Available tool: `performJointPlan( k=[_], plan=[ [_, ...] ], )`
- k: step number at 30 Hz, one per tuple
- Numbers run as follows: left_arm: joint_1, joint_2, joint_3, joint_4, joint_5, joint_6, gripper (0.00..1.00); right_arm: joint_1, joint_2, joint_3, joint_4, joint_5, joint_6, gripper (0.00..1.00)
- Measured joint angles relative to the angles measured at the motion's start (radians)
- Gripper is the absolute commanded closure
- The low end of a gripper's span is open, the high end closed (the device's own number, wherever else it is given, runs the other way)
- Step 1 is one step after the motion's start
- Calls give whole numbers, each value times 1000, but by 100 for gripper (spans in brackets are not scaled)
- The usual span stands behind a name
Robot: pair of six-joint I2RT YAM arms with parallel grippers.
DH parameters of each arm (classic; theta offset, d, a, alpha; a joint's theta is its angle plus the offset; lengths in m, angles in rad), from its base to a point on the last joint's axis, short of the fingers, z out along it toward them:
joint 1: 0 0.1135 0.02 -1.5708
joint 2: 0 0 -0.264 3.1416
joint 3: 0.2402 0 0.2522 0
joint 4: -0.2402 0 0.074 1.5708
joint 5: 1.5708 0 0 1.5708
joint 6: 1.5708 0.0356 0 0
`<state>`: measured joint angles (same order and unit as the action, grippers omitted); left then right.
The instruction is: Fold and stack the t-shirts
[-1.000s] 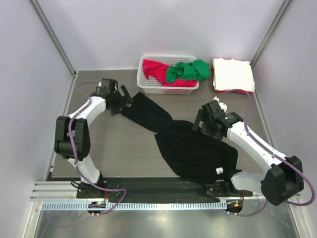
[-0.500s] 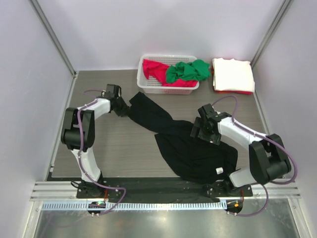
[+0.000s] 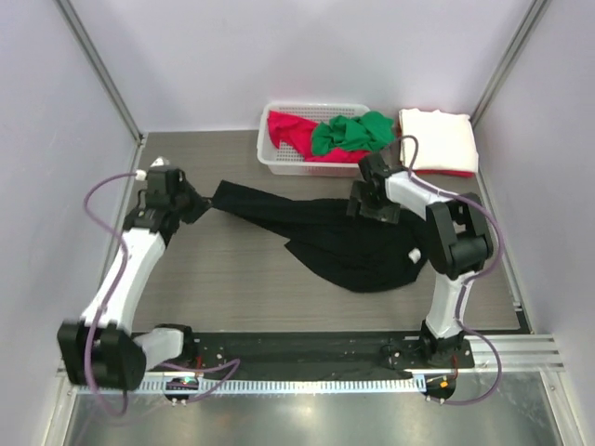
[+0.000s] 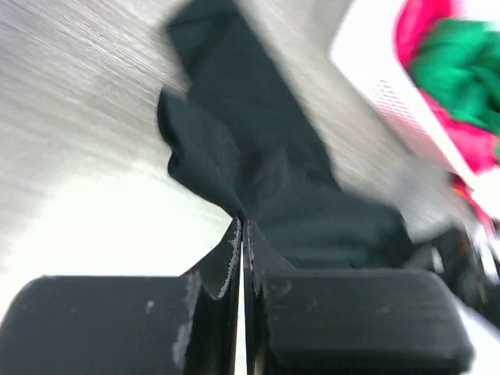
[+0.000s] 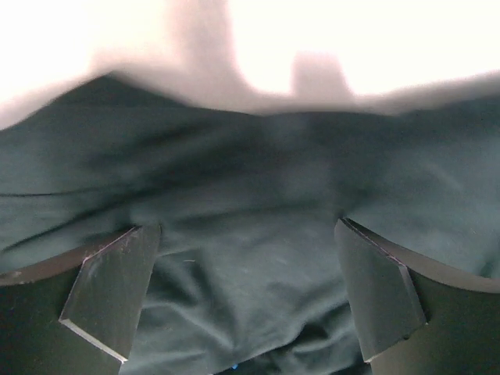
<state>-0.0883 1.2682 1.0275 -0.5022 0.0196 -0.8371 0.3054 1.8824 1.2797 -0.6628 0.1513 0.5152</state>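
Lying across grey wood-grain tabletop point(image 3: 242, 279): crumpled black cloth t-shirt point(image 3: 363, 251); sitting along far edge: white plastic lattice basket point(image 3: 307, 167), folded white t-shirt point(image 3: 437, 137).

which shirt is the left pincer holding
The black t-shirt: the left pincer is shut on its end, and it lies stretched across the table. The red t-shirt and green t-shirt sit bunched in the basket, the white t-shirt folded beside it.

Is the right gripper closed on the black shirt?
No: the right gripper stands wide open over the black t-shirt.
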Motion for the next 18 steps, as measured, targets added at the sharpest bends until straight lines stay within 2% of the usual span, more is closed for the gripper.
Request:
performJointPlan(
  k=[2,6,9,12,15,18],
  plan=[
    [-3,-158,-42,-37,-20,3,98,2,65,113,-6,30,-29,2],
    [6,-284,-119,-113,-58,18,97,22,23,170,-52,156,-57,2],
    [10,-254,-138,-159,-64,39,99,100,-104,151,-100,219,-58,2],
    [14,-165,-116,-195,-64,64,100,298,-282,93,-77,223,-37,4],
    [24,-87,-12,-232,-65,87,100,508,-367,39,-14,138,-3,8],
    [56,0,186,-245,-56,97,100,581,-320,22,16,82,27,11]
  ],
)
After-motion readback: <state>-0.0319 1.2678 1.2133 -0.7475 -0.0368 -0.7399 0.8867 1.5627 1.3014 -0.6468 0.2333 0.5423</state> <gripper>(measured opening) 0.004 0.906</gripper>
